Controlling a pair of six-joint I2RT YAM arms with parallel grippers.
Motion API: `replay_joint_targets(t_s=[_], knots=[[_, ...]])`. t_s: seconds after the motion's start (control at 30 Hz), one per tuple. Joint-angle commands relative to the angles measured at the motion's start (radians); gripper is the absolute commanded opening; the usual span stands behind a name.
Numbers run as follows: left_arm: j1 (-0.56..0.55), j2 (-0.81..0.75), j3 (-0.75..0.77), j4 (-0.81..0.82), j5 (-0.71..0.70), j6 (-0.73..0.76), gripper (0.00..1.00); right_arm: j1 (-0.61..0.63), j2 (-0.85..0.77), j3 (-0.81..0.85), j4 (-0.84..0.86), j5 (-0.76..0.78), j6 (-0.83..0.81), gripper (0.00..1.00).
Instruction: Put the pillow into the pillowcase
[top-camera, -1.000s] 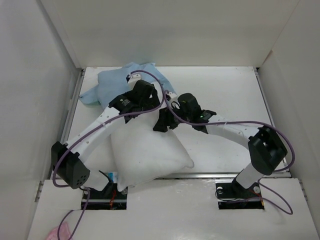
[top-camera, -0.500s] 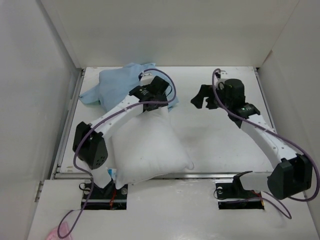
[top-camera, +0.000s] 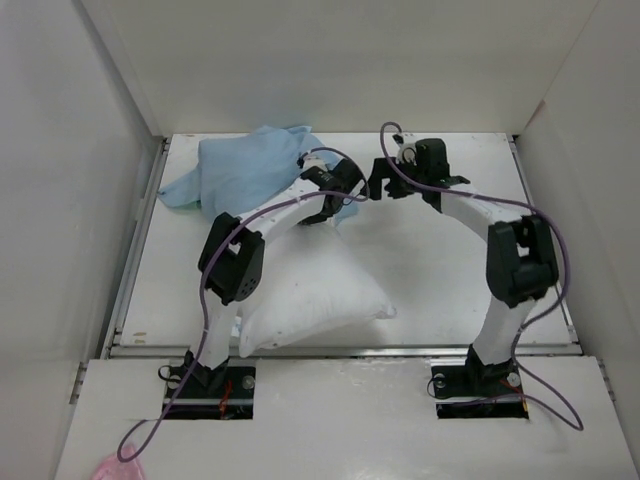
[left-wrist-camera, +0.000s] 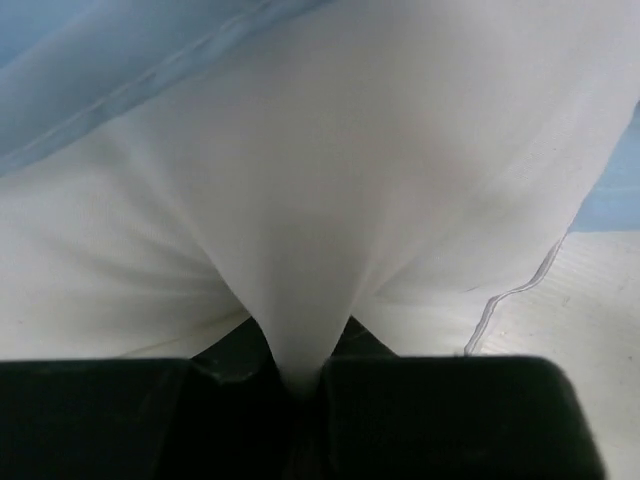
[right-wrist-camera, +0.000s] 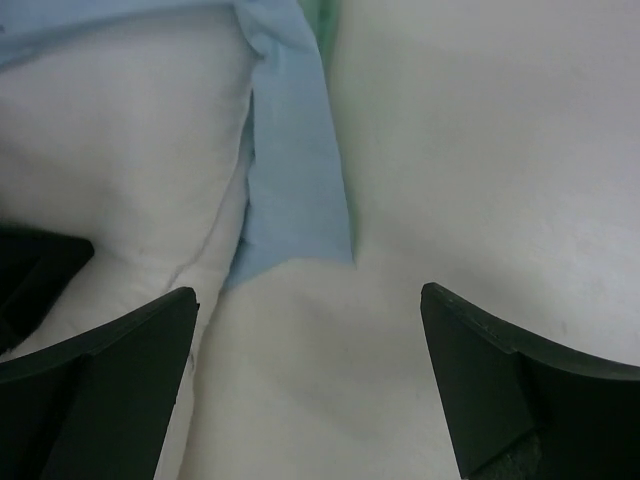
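The white pillow (top-camera: 310, 295) lies at the front middle of the table, its far corner stretched toward the light blue pillowcase (top-camera: 240, 170) bunched at the back left. My left gripper (top-camera: 338, 192) is shut on a pinch of the pillow's (left-wrist-camera: 330, 180) white fabric, with pillowcase (left-wrist-camera: 60, 60) cloth just beyond. My right gripper (top-camera: 375, 182) hovers open close to the right of it. Between its fingertips (right-wrist-camera: 100, 390) lies bare table, and ahead are a blue flap of the pillowcase (right-wrist-camera: 295, 180) and the pillow (right-wrist-camera: 130, 150). A sliver of mint-green lining shows at the top.
White walls (top-camera: 90, 150) enclose the table (top-camera: 450, 260) on the left, back and right. Both arms reach to the back middle, with purple cables (top-camera: 205, 310) looping off them. A pink object (top-camera: 115, 468) lies off the table at the front left.
The left gripper moved down and shut on the pillow's far corner. The right arm swung left and now stands beside the left gripper.
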Motion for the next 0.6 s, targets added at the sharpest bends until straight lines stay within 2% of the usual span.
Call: replay_joint_targets(t_s=[0.0,0.07,0.17,0.23,0.27,0.33,0.4,0.43,0.47,0.5,0.57], knots=[[0.031,-0.011,-0.083,0.048,0.028,-0.017,0.0,0.006,0.175,0.199,0.194,-0.209,-0.068,0.98],[0.031,-0.096,-0.105,0.068,0.001,-0.017,0.0,0.006,0.251,0.308,0.217,-0.303,-0.068,0.98],[0.04,-0.198,-0.145,0.08,-0.03,-0.017,0.0,0.039,0.364,0.392,0.238,-0.222,-0.068,0.98],[0.04,-0.232,-0.145,0.089,-0.039,-0.003,0.0,0.049,0.461,0.506,0.225,-0.242,-0.068,0.98],[0.04,-0.244,-0.145,0.089,-0.039,-0.003,0.0,0.049,0.49,0.544,0.215,-0.26,-0.059,0.94],[0.052,-0.256,-0.128,0.102,-0.039,0.028,0.0,0.075,0.542,0.612,0.215,-0.311,-0.059,0.74],[0.061,-0.243,-0.1,0.102,-0.039,0.043,0.0,0.093,0.543,0.612,0.246,-0.366,-0.048,0.45],[0.061,-0.232,-0.073,0.102,-0.05,0.043,0.0,0.111,0.543,0.588,0.246,-0.407,-0.048,0.22],[0.061,-0.223,-0.06,0.102,-0.059,0.043,0.0,0.121,0.505,0.562,0.246,-0.408,-0.039,0.05],[0.073,-0.2,-0.047,0.102,-0.059,0.064,0.0,0.13,0.478,0.531,0.246,-0.408,-0.039,0.0],[0.098,-0.174,-0.01,0.14,-0.059,0.078,0.0,0.141,0.356,0.389,0.246,-0.417,-0.039,0.0]])
